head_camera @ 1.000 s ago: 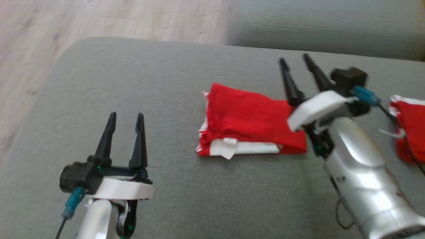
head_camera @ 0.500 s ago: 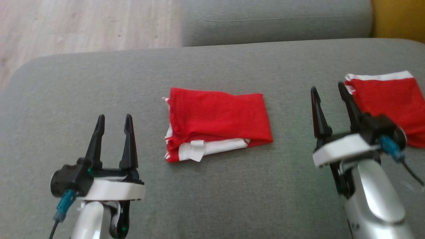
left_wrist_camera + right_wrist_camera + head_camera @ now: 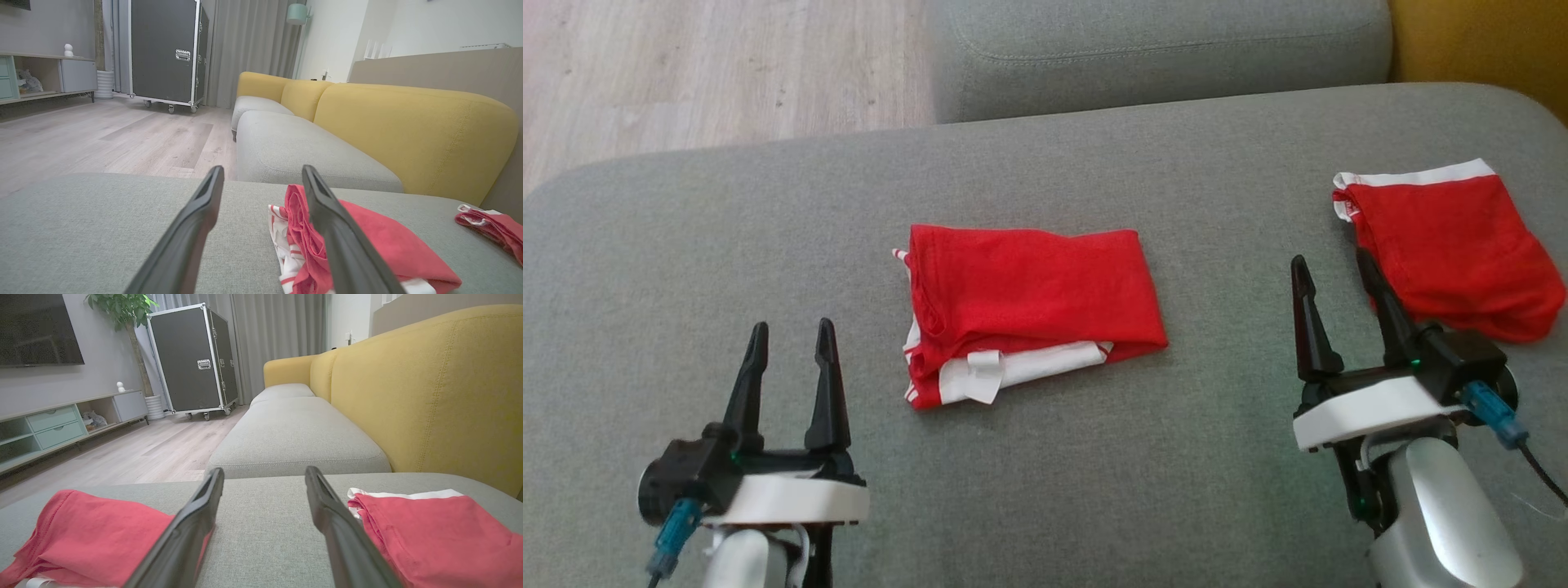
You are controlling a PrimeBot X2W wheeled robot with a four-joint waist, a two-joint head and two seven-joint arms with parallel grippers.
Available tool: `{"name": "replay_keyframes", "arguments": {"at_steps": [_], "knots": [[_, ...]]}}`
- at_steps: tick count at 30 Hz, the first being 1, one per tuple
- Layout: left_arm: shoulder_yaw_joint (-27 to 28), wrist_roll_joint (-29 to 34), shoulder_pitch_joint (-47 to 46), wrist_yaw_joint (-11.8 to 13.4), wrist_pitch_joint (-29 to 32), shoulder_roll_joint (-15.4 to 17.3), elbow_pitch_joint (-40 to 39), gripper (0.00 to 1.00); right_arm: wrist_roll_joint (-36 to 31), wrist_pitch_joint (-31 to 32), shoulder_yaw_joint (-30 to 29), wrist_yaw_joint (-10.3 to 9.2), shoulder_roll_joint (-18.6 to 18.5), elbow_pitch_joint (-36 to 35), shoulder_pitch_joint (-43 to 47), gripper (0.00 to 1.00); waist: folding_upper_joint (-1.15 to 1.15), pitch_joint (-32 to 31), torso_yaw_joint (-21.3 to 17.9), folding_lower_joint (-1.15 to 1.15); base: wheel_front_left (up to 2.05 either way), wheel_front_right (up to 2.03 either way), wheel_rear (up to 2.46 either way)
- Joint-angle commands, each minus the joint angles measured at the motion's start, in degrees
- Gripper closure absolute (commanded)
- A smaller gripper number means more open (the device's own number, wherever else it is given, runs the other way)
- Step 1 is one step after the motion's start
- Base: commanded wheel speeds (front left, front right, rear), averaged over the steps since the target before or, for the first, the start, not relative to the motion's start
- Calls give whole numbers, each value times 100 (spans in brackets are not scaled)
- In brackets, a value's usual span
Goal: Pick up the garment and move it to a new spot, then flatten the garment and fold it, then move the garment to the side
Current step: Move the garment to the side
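A folded red garment (image 3: 1029, 298) with white trim lies in the middle of the grey sofa seat (image 3: 1094, 474); it also shows in the left wrist view (image 3: 376, 245) and the right wrist view (image 3: 94, 539). My left gripper (image 3: 791, 333) hovers open at the lower left, apart from it. My right gripper (image 3: 1335, 265) is open at the lower right, between that garment and a second folded red garment (image 3: 1450, 245), which the right wrist view (image 3: 441, 535) shows just right of its fingers. Nothing is held by either gripper.
Another grey seat cushion (image 3: 1160, 49) lies beyond the one in front of me. A yellow sofa back (image 3: 429, 388) runs along the right. Wooden floor (image 3: 686, 73) lies past the seat's far left edge, with a black wheeled case (image 3: 167, 53) and a low cabinet (image 3: 61, 424) farther off.
The head camera has swung right, shifting the scene left. My right gripper has drawn back from over the middle garment to the lower right. Both grippers stay open.
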Motion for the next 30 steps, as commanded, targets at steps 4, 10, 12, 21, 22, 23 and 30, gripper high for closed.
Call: {"name": "replay_keyframes", "arguments": {"at_steps": [4, 10, 12, 21, 22, 23, 30], "knots": [[144, 10, -189, -23, -54, 27, -202, 0, -1, -61, 105, -10, 29, -174, -141, 0, 0, 17, 58, 1, 0, 0, 0], [36, 18, -277, -34, -54, 27, -230, 0, -509, -61, -143, -10, 30, 42, -348, 0, 0, 197, 234, 1, 0, 0, 0], [-24, 23, -334, -38, -54, 27, -230, 0, -515, -61, -113, -10, 30, 139, -469, 0, 0, 298, 327, 1, 0, 0, 0], [-314, 25, -625, -53, -54, 27, -163, 0, -736, 289, -113, -10, 30, 1164, -1232, 0, 0, 699, 819, 1, 0, 0, 0], [-352, 16, -666, -52, -54, 27, -149, 0, -715, 409, -81, -10, 30, 1430, -1369, 0, 0, 754, 907, 1, 0, 0, 0], [-369, 13, -683, -52, -54, 27, -142, 0, -686, 470, -48, -10, 30, 1565, -1435, 0, 0, 782, 947, 1, 0, 0, 0], [-488, -29, -784, -46, -54, 27, -101, 0, -292, 721, 196, -10, 30, 2291, -1797, 0, 0, 905, 1161, 1, 0, 0, 0]]}}
